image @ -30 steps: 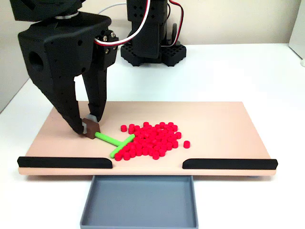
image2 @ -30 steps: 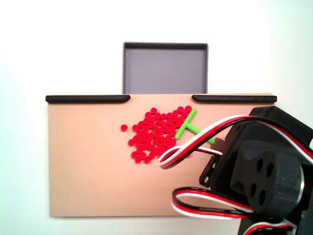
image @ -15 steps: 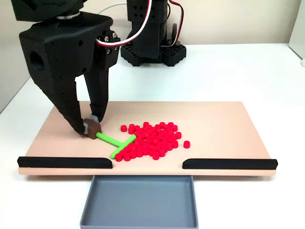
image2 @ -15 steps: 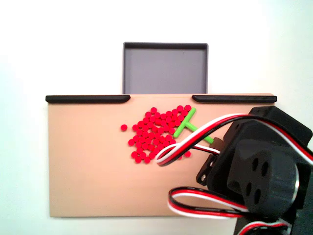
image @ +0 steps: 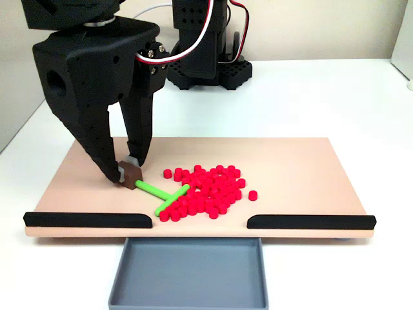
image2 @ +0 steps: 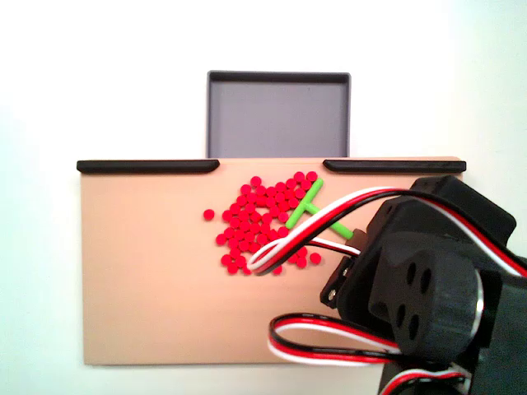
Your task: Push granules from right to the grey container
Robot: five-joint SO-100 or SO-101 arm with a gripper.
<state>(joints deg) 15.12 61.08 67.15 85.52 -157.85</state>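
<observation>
**Green pusher bites into the edge of the red pile, tray not yet reached**

The black two-finger gripper is clenched on the small brown block that forms the handle end of the green T-shaped plastic stick, its tips low over the tan flat board. In the front fixed view the stick's crossbar lies against the left edge of the granules, dozens of small bright red cylindrical plastic beads in a loose cluster near the board's middle, close to its front edge. In the fixed view from above, the same cluster sits just short of the gap between the two black strips, and the shallow rectangular blue-grey plastic tray lies directly beyond that gap, with no bead visible inside.

The step in hand looks like sweeping: the crossbar is gathering beads rather than delivering them. The next move probably calls for turning the push toward the gap, keeping the bar low and flat so beads do not slip beneath it or roll round its ends. One bead lies apart on the far side of the pile and would need its own pass.

The beads are smooth, hard and glossy, likely to roll and scatter. The board is matte and even; the strips are low, rounded rails. The tray's walls are thin and low, its floor dull.
</observation>
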